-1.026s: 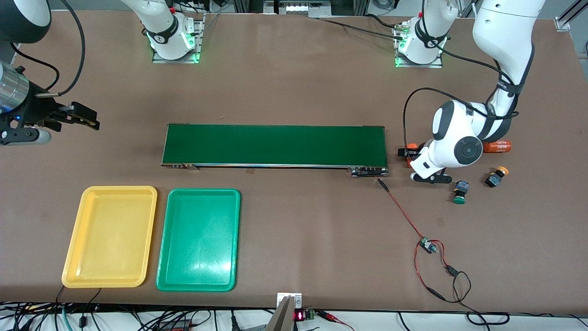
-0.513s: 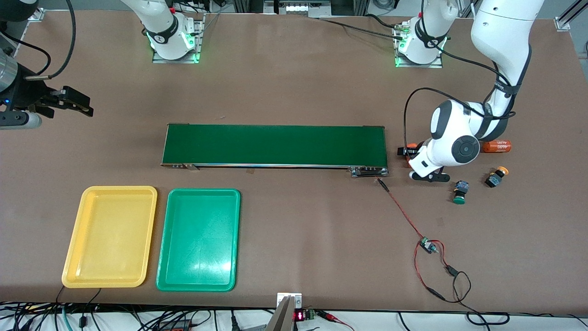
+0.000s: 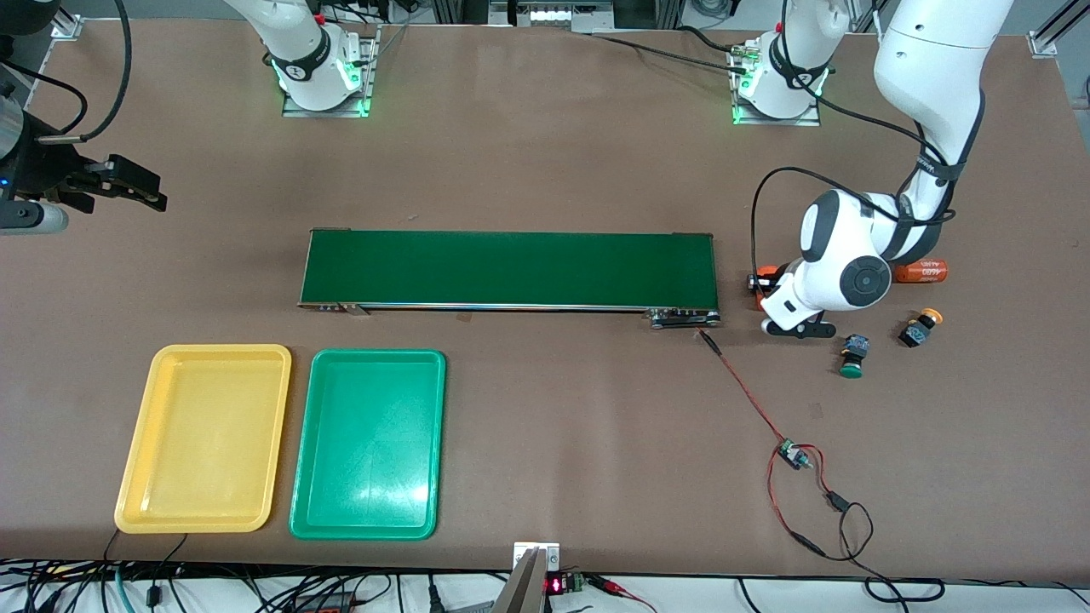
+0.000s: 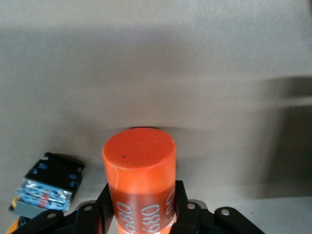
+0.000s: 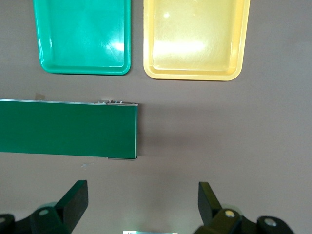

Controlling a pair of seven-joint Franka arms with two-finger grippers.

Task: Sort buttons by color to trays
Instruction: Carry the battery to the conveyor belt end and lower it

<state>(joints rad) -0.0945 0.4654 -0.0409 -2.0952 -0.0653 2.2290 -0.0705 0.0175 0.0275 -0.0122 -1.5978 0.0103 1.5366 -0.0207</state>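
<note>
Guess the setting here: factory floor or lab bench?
Most likely a robotics lab bench: two arms bolted to one brown table, a short green conveyor belt with bare wiring, and cable clutter along the table edge.

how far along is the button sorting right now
Nothing is sorted: the yellow tray and green tray are empty. The left gripper grips an orange cylinder, not a button. The right gripper waits open. Green button and yellow button remain on the table.

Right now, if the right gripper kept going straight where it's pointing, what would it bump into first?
The right gripper would probably hit bare table near the green belt; nothing else seems in the way.
</note>
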